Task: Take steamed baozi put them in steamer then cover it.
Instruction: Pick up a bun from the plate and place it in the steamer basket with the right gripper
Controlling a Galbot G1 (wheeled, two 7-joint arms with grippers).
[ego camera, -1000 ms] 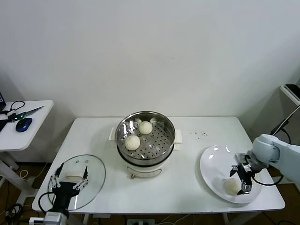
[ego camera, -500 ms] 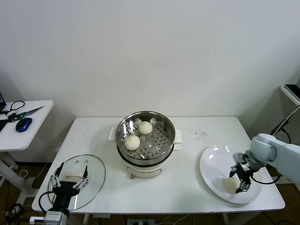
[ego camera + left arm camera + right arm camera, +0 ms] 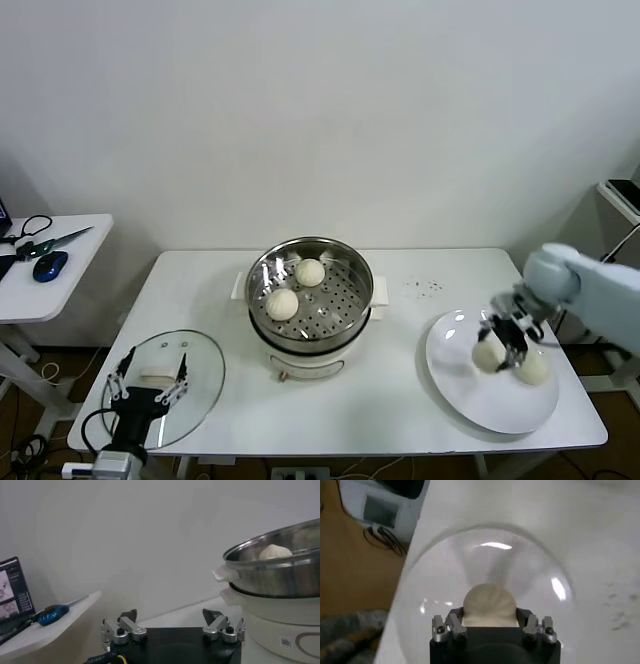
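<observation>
Your right gripper (image 3: 497,350) clamps a steamed baozi (image 3: 489,354) between its fingers above the plate (image 3: 480,400); another baozi (image 3: 533,367) sits just beside them. Left gripper (image 3: 148,392) gapes wide over the cover (image 3: 200,375).

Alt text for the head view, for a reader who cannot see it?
The right end effector holds a bun lifted over a white plate, where another bun lies. Mid-table, a steel steamer holds two buns. The left end effector hangs open over a glass lid.
</observation>
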